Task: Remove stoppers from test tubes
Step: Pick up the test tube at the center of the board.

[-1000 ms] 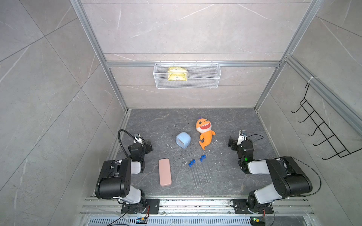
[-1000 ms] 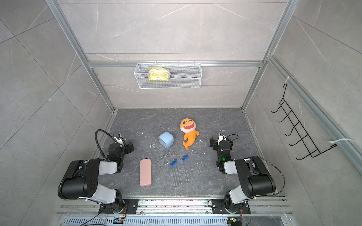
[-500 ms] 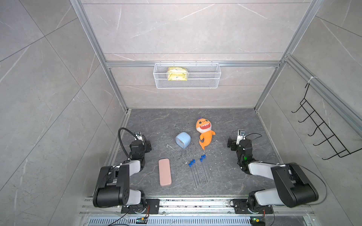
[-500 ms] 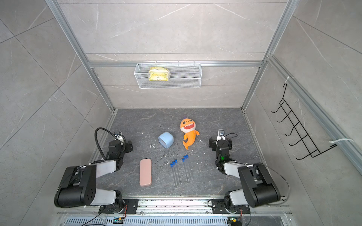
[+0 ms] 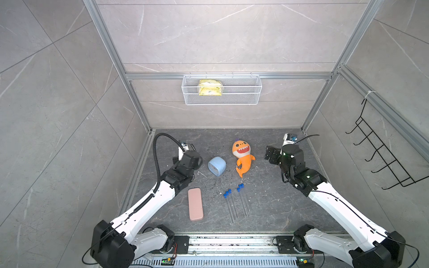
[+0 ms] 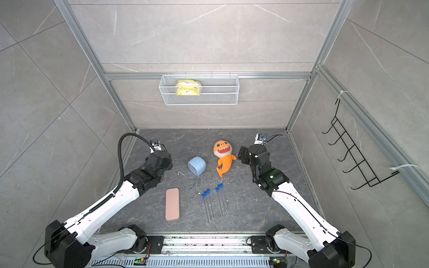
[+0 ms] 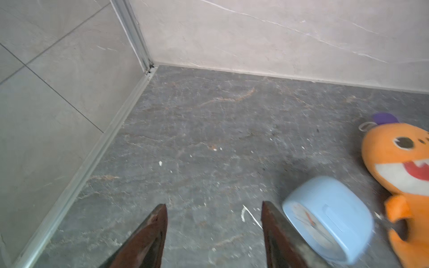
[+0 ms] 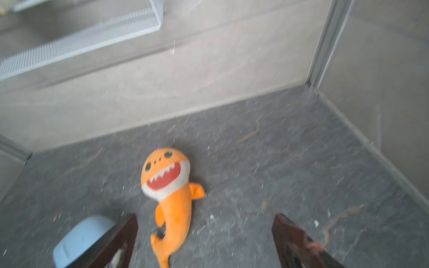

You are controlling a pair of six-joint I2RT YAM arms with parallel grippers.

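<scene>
While clear test tubes lie flat, blue stoppers cap far ends.

Grey tile walls, dark stone floor, white wire basket on back wall, black hook rack

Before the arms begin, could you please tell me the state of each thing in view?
stoppers, all six seated in tubes.
test tubes, lying flat, capped.
blue clock, standing upright.
plush shark, lying face up.
pink case, closed, flat.
left gripper, open, empty.
right gripper, open, empty.
</scene>
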